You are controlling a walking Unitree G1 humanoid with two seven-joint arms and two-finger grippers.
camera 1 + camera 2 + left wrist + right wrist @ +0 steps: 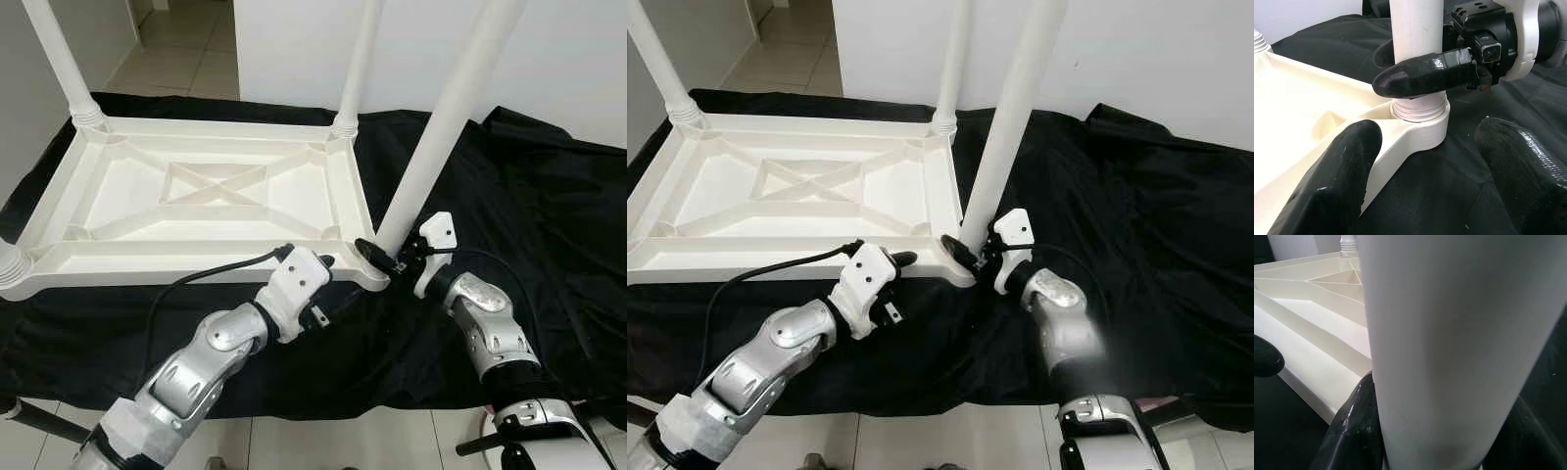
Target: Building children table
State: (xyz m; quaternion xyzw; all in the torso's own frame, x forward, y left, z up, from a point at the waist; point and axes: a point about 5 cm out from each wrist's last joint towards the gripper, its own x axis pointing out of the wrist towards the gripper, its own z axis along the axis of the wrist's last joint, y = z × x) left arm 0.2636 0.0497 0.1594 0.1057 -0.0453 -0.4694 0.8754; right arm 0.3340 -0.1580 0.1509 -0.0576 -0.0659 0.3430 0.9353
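**Upside-down kids' table, right claw on the near-right leg**

Left eye view: the white tabletop (196, 196) is lying upside down on a black cloth (529, 196), and I'm counting four legs in the corners: one far-left (61, 59), one far-right (358, 64), a stub at the near-left edge (12, 264), and the near-right leg (446, 127), leaning a bit. The right claw (384, 257) is wrapping its fingers around the base of that near-right leg. The left claw (331, 264) is sitting just beside the same corner.

Right eye view: same scene, two silver arms, both claws meeting at that corner.

Left wrist view: the left claw's two fingers (1327, 186) are spreading wide, holding nothing, straddling the corner socket (1420, 129) where the leg's thread is sitting.

Right wrist view: the leg (1459, 347) is sitting tight between the right claw's two fingers (1354, 431).
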